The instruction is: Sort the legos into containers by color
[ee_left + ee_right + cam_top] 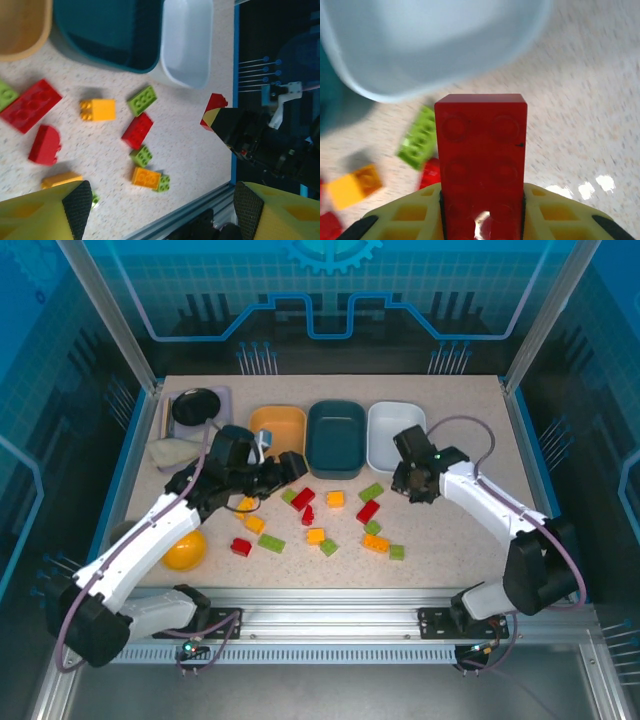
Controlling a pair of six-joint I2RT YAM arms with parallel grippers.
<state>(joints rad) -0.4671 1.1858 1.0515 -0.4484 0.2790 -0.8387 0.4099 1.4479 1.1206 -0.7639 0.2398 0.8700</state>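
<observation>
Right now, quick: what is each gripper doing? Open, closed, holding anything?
Left gripper: open, nothing between the fingers.
Right gripper: closed on a red lego, beside the white container.

Three containers (pixel 335 438) stand side by side at the far side of the table (pixel 450 540), and the legos (pixel 367 511) lie scattered before them. Left of the row is a dish (pixel 196 403), a cloth (pixel 175 452) just before it, and a bowl (pixel 185 550) nearer still. One lego (pixel 481 150) sits in the right gripper (pixel 414 484), just before the rightmost container.
</observation>
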